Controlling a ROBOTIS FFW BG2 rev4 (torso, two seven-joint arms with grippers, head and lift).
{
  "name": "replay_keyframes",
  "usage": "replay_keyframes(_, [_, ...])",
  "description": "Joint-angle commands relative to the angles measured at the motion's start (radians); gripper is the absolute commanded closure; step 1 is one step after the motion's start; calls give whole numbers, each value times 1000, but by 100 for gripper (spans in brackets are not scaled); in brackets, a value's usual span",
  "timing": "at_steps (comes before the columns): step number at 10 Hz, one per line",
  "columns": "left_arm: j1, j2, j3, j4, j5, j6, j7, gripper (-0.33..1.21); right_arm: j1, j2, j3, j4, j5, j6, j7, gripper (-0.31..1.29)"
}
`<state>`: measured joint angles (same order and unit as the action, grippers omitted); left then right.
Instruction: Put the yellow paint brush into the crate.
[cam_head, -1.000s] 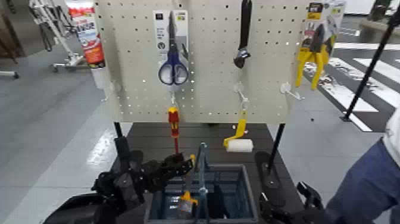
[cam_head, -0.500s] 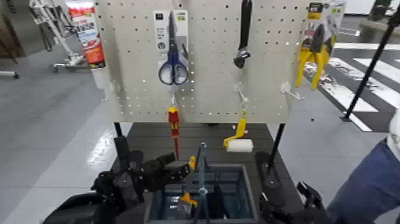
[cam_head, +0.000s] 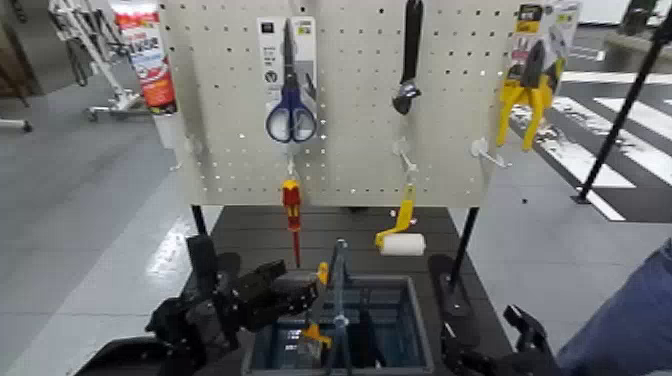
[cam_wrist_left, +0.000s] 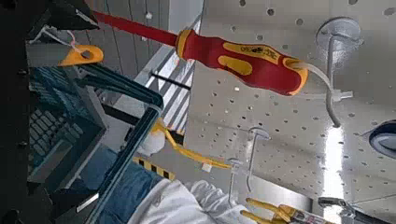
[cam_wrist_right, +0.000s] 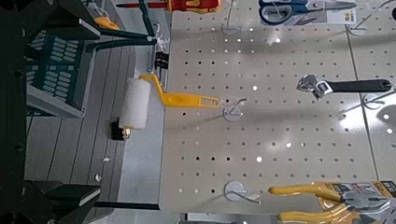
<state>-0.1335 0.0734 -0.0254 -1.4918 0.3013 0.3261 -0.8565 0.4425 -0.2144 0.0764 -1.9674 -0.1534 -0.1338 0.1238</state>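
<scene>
Compared with the earlier frames, the left end effector (cam_head: 302, 287) has opened and moved off the handle tip of the slim yellow-and-dark paint brush (cam_head: 314, 333). The person's blue-clad leg (cam_head: 625, 325) has shifted lower at the right edge. The brush is inside the grey-blue slatted plastic crate (cam_head: 421, 325) at bottom centre, its yellow band and grey bristles down, its yellow-orange tip up near the far rim.

The crate's thin dark arched handle (cam_head: 340, 292) stands upright just beside the brush. A red-and-yellow screwdriver (cam_head: 292, 205) hangs above, left of centre; a yellow-handled white roller (cam_head: 403, 243) hangs right of centre.

The left end effector is released, jaws apart, reaching in from lower left. The right end effector (cam_head: 487, 335) is idle at lower right, open and empty.
</scene>
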Motion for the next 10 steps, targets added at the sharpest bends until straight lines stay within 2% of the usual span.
replay_keyframes(1, [169, -29, 33, -186, -119, -65, 146, -12, 18, 1, -9, -11, 12, -13, -12, 13])
replay_keyframes(3, [296, -46, 28, -260, -156, -139, 289, -12, 38, 0, -24, -24, 18, -27, -21, 12])
replay_keyframes(5, [408, -83, 16, -321, -183, -205, 409, -12, 62, 0, -33, -36, 18, -41, -49, 13])
replay_keyframes(7, [483, -106, -2, -367, -221, -271, 504, -12, 79, 0, -47, -57, 41, -32, -50, 13])
replay_keyframes(8, [508, -130, 9, -372, -234, -306, 511, -9, 88, -2, -50, -64, 46, -32, -52, 13])
replay_keyframes(9, [549, -139, 2, -407, -272, -345, 559, -9, 99, -7, -55, -74, 49, -33, -58, 13])
replay_keyframes(10, [560, -169, 15, -421, -318, -371, 554, -9, 102, -10, -56, -76, 51, -35, -62, 13])
